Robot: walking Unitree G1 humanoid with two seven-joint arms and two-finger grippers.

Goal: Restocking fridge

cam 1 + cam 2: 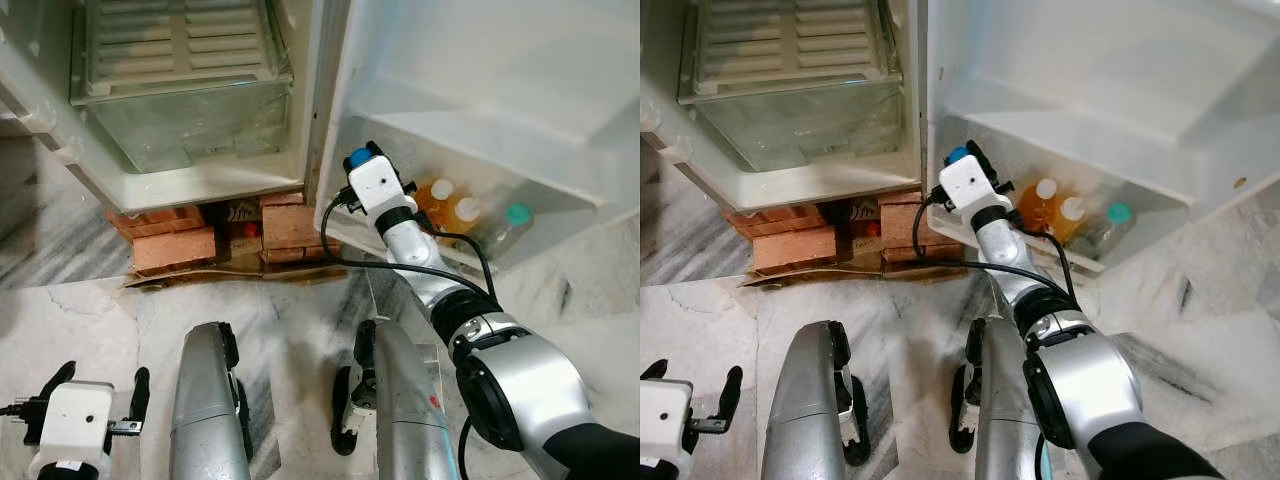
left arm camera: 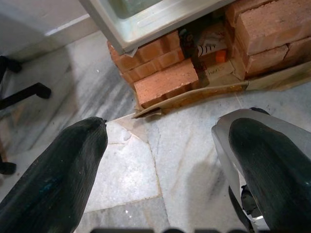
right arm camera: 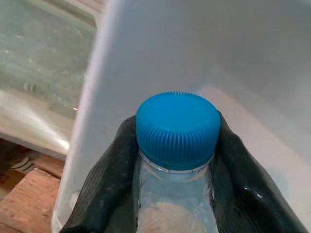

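My right gripper is shut on a clear bottle with a blue cap, held at the inner end of the fridge door's bottom shelf. The cap shows just past the wrist camera block. On that shelf stand two orange-juice bottles with white caps and a clear bottle with a teal cap. The fridge body stands open, with a clear crisper drawer low inside. My left gripper hangs low over the floor with its fingers apart and nothing between them.
The fridge rests on stacks of red bricks with cardboard under them. The floor is grey-veined marble. My two silver legs show at the bottom of the eye views. A black chair base stands off to one side.
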